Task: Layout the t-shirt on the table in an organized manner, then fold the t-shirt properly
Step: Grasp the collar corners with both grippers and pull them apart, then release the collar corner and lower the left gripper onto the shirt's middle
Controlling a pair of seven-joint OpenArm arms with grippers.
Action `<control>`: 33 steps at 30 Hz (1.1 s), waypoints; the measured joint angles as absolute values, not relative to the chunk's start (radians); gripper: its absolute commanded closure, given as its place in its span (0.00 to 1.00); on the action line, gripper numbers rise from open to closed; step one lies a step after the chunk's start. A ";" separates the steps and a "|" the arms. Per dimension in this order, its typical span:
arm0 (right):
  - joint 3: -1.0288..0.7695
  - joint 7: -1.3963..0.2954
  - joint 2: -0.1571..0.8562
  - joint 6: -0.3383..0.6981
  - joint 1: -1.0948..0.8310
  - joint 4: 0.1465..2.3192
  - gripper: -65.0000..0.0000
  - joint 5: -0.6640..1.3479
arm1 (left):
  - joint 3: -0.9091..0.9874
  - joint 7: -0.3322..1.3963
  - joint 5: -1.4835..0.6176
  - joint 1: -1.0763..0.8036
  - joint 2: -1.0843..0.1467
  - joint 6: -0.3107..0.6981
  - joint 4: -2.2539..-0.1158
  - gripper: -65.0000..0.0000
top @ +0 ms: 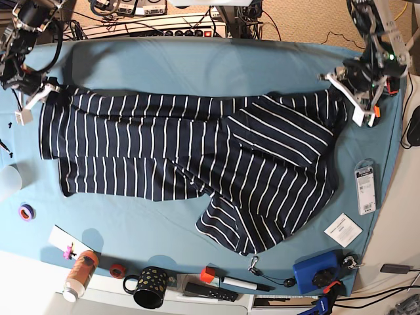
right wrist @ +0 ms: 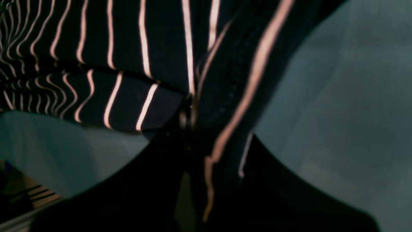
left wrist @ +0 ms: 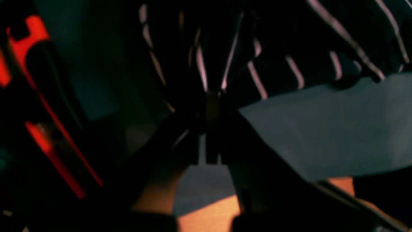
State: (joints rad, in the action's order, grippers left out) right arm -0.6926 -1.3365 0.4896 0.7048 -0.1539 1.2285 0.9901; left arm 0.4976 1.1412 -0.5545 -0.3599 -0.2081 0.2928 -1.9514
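- t-shirt is spread across the middle of the table, its long axis running side to side in the base view, one end held at each side edge.
- stripes run across that axis over most of the cloth; on the folded-over part toward the base view's right they are slanted.
- a striped flap is seen hanging out toward the near edge, so the outline is uneven.
- the right claw is seen at the base view's left, clamped together on the shirt's edge; in its wrist view striped fabric is pinched between the closed fingers.
- the left claw is at the base view's right, likewise closed on the shirt; its wrist view is dark and blurred, but stripes are gathered at the fingertips.
- along the near edge are set a dotted mug, an orange bottle, a marker, a blue box and a roll of tape, all apart from the shirt.
- a packet and a white card lie just beside the shirt's right-hand part.
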 measured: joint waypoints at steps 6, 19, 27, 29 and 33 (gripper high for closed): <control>-0.821 -1.392 0.482 0.704 -0.173 1.223 1.00 0.994 | 0.507 1.130 -0.563 -0.421 -0.208 0.295 -1.985 1.00; -0.869 -1.406 0.485 0.698 -0.178 1.218 0.66 1.031 | 0.507 1.159 -0.596 -0.457 -0.208 0.295 -1.985 0.73; -0.904 -1.411 0.639 0.697 -0.177 1.217 0.66 1.306 | 0.511 1.195 -0.595 -0.481 -0.209 0.285 -2.167 0.70; -0.942 -1.408 0.673 0.698 -0.171 1.218 0.66 1.338 | 0.511 1.166 -0.595 -0.496 -0.210 0.285 -2.224 0.70; -0.974 -1.418 0.700 0.697 -0.102 1.216 0.66 1.325 | 0.512 1.143 -0.564 -0.500 -0.211 0.287 -2.289 0.70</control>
State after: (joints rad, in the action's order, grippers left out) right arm -0.9741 -1.4178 0.7002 0.6971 -0.1024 1.2160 1.3247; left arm 0.5117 1.1427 -0.5636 -0.5003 -0.2111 0.2874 -2.2890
